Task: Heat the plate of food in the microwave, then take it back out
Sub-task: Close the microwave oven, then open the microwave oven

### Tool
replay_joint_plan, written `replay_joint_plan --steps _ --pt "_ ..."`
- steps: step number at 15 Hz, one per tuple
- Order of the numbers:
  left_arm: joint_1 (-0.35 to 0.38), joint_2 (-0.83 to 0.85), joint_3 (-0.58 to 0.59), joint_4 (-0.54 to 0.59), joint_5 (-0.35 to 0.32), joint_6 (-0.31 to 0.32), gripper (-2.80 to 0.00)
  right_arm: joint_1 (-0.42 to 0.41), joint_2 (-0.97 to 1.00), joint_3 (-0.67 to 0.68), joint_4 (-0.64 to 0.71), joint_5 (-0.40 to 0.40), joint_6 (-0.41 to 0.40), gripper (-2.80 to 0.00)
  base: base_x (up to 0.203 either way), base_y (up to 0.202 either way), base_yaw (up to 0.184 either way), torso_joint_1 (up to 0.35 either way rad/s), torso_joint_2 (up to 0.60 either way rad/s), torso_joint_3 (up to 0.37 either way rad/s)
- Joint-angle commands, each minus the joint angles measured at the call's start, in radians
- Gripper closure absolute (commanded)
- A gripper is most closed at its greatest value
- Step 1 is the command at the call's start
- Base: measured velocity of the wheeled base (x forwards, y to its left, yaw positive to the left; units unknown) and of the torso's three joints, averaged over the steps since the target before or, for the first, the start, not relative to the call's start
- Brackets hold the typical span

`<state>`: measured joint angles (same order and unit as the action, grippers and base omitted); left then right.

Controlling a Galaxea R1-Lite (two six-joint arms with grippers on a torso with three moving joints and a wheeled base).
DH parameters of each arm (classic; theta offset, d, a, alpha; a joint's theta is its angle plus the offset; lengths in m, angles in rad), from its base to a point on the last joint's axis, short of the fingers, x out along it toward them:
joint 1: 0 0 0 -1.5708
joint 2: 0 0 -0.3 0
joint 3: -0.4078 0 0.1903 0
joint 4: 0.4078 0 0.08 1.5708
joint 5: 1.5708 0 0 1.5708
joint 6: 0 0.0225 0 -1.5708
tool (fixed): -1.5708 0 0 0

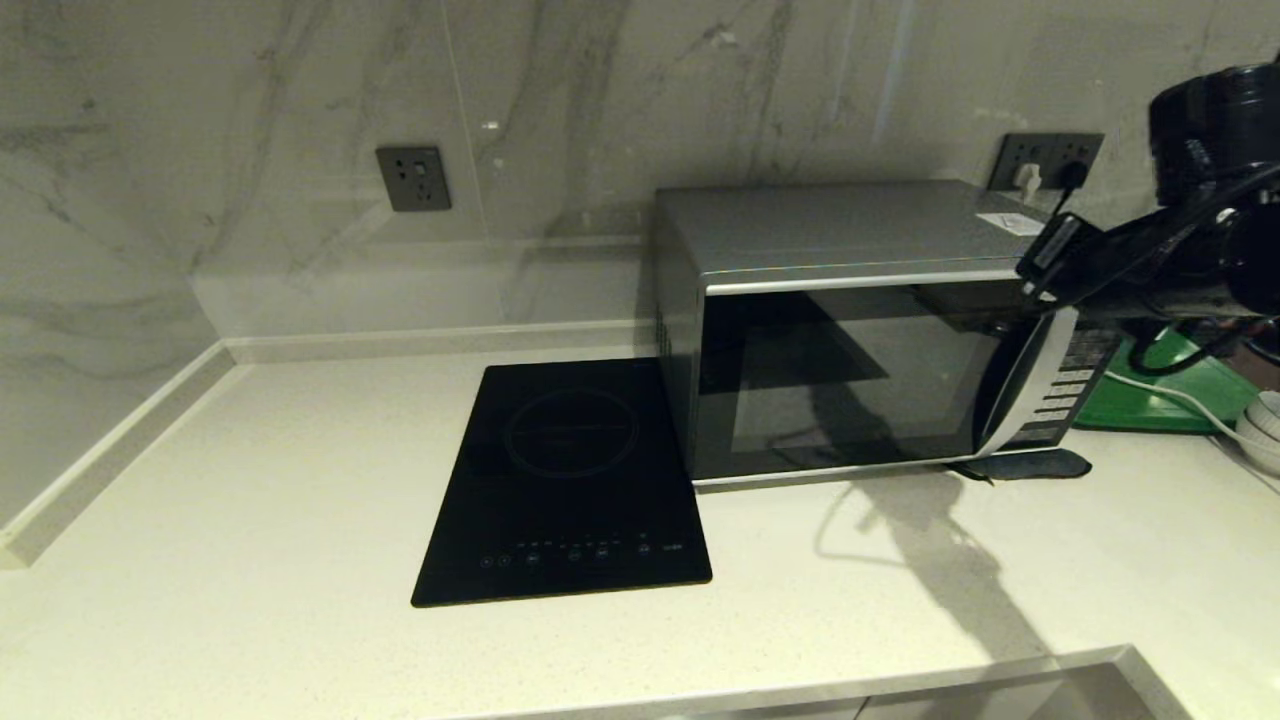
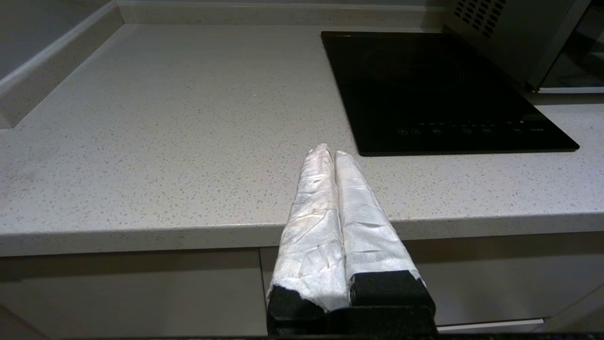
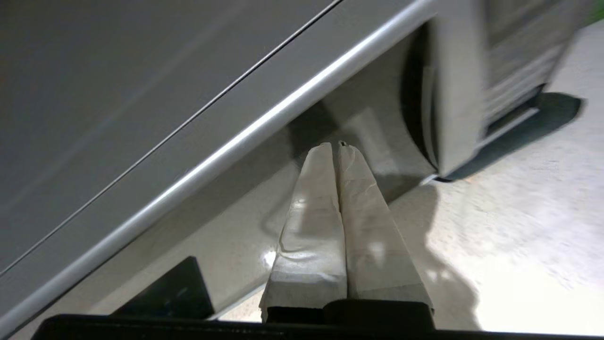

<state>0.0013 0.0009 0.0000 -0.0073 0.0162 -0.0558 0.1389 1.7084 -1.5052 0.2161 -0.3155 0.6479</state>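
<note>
**Microwave door closed, right gripper at its top front corner**

The large silver-grey microwave [image 1: 850, 330] with dark glass door stands on the pale speckled countertop [image 1: 250, 520], door closed; no plate is visible. The right gripper [image 3: 336, 146], its white-wrapped fingers [image 3: 311, 208] pressed together on nothing, hovers just before the door's upper edge near the curved silver handle strip [image 1: 1030, 385]. A flat black induction cooktop [image 1: 570, 480] lies just beside the microwave. The left gripper [image 2: 330, 153], clenched empty, hangs at the counter's front edge.

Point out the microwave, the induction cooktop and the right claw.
microwave [image 1: 840, 380]: head view, on the dark glass door.
induction cooktop [image 1: 570, 480]: head view, on its black glass top.
right claw [image 3: 336, 146]: right wrist view, at the closed fingertips.
</note>
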Motion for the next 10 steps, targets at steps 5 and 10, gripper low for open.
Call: replay_joint_plan --steps 5,10 --pt "0.000 0.001 0.000 0.000 0.001 -0.001 0.00 -0.086 -0.402 0.158 0.181 0.028 -0.023 0.00 0.000 0.000 0.000 0.000 0.00 0.000" --pt "0.000 0.001 0.000 0.000 0.001 -0.001 0.00 -0.445 -0.620 0.415 0.287 0.325 -0.157 0.00 0.000 0.000 0.000 0.000 0.00 0.000"
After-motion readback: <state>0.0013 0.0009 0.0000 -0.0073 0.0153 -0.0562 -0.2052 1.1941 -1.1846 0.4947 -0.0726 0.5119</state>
